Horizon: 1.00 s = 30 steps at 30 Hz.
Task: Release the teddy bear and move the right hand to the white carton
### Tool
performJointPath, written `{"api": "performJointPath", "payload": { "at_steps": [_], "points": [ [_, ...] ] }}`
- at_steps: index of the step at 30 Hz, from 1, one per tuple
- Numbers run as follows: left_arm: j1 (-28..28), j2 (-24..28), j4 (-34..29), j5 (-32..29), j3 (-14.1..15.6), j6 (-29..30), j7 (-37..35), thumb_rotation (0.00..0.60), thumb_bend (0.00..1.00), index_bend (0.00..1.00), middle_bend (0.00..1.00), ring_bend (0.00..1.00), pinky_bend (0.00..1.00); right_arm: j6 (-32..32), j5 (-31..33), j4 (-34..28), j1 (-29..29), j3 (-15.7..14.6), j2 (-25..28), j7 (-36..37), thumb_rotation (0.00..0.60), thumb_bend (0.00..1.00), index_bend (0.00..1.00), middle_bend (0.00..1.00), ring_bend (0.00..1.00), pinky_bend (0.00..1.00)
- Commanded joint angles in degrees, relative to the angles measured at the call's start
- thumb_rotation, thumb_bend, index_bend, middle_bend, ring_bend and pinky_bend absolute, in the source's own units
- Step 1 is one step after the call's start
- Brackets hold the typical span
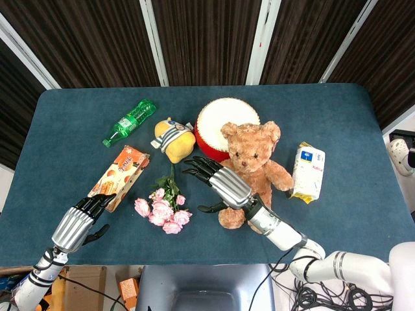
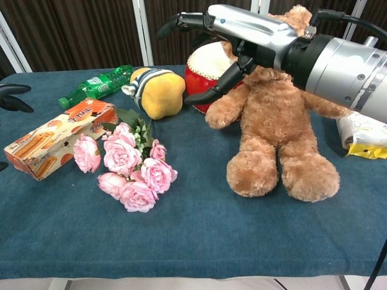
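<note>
Right hand [image 1: 224, 183] is hanging mid-frame with fingers spread wide and gripping nothing, forearm angling in from lower right. Left hand [image 1: 81, 220] is sitting low at the left, fingers loosely apart.

The teddy bear [image 1: 251, 170] is sitting near the middle of the table [image 1: 350, 220], leaning back against the drum [image 1: 220, 126] standing just behind it. The carton [image 1: 308, 172] is lying to the bear's right, close to its arm. The right hand [image 1: 217, 181] is hovering at the bear's left side, fingers spread. Left of the drum, the plush toy [image 1: 173, 139] is lying, with the bottle [image 1: 129, 122] further left. The flower bunch [image 1: 163, 208] is lying in front of the plush toy, and the biscuit box [image 1: 120, 175] is lying to its left, just beyond the left hand [image 1: 84, 220] at the table's near edge.
</note>
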Motion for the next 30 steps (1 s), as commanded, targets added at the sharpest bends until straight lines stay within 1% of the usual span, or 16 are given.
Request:
{"api": "performJointPath", "payload": {
  "at_steps": [1, 11, 15, 19, 25, 30],
  "points": [
    [0.0, -0.8, 1.3, 0.1, 0.1, 1.8, -1.5, 0.600, 0.28, 0.09, 0.23, 0.22, 0.37, 0.3, 0.3, 0.7, 0.1, -0.5, -0.5, -0.5, 0.600, 0.09, 0.20, 0.07, 0.02, 0.14],
    [-0.2, -0.7, 0.7, -0.6, 0.9, 1.8, -1.4, 0.600, 0.28, 0.10, 0.24, 0.22, 0.37, 1.3, 0.2, 2.3, 0.3, -2.1, -1.2, 0.6, 0.600, 0.09, 0.21, 0.07, 0.02, 0.14],
    [-0.3, -0.4, 0.4, -0.8, 1.2, 1.5, -1.2, 0.600, 0.28, 0.12, 0.24, 0.22, 0.37, 1.4, -0.6, 2.0, 0.1, -3.5, -0.5, 0.4, 0.600, 0.09, 0.22, 0.07, 0.02, 0.14],
    [-0.1, 0.2, -0.2, -1.8, 1.1, 1.3, -1.0, 0.600, 0.28, 0.14, 0.24, 0.22, 0.37, 2.0, -2.4, 0.6, -0.6, -5.9, 0.9, 1.2, 0.600, 0.09, 0.23, 0.07, 0.02, 0.14],
    [1.1, 2.3, -2.4, -4.2, 0.7, 1.4, -0.2, 0.600, 0.28, 0.18, 0.24, 0.22, 0.37, 5.1, -7.6, -2.7, -2.4, -10.5, 4.4, 3.4, 0.600, 0.09, 0.28, 0.07, 0.02, 0.14],
    [3.1, 5.4, -6.2, -7.3, 0.0, 1.5, 2.6, 0.600, 0.28, 0.23, 0.24, 0.22, 0.37, 10.1, -12.9, -4.7, -5.4, -14.9, 8.1, 1.9, 0.600, 0.09, 0.31, 0.09, 0.02, 0.14]
  ]
}}
